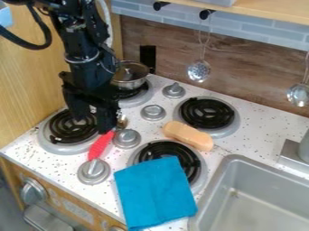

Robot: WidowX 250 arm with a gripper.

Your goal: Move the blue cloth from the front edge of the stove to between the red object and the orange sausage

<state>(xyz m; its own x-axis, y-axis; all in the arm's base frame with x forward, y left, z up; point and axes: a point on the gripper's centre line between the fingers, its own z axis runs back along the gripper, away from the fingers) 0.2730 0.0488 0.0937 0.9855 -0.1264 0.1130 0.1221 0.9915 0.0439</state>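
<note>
The red-handled utensil point(100, 145) lies just right of the left burner point(65, 131), its metal end beside the black gripper point(92, 118), whose fingers are spread; I cannot tell whether they touch it. A blue cloth point(154, 191) partly covers the near burner point(192, 166), a tan oblong piece point(188, 135) lies beyond, and a pot point(128, 84) sits at the far burner point(143, 96).

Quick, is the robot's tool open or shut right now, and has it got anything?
Tool: open, with nothing to be seen held between its fingers.
</note>
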